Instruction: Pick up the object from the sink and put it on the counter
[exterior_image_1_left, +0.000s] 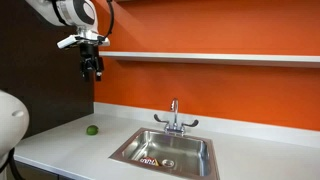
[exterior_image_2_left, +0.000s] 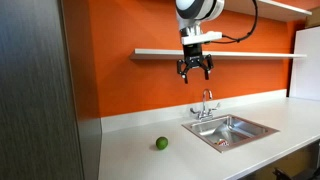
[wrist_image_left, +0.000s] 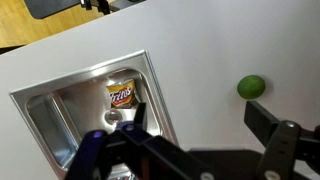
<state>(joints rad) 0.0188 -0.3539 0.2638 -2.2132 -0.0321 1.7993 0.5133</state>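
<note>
High over one long pale counter, hovering with one gripper on one robot arm, in front of one orange wall and roughly level with one white shelf. Keeping the two fingers spread wide apart and clasping nothing, plainly so in the wrist view and again in both exterior views. Looking down, through the wrist camera, on one stainless-steel sink sunk into that counter. Cradling exactly one packet in the single basin: small and crinkly, red and white with yellow-orange bits, lying flat on the steel floor. Showing its printed face upward in the wrist view, just beyond one dark finger that is hiding part of the basin. Resting, in both exterior views, toward the basin's front edge, well below the gripper and touching neither finger. Backing onto one chrome faucet with two handles at the rear rim. Sharing the countertop with one small green lime, sitting on bare surface off to one side of the sink, clear of its rim and well apart from the packet.
</note>
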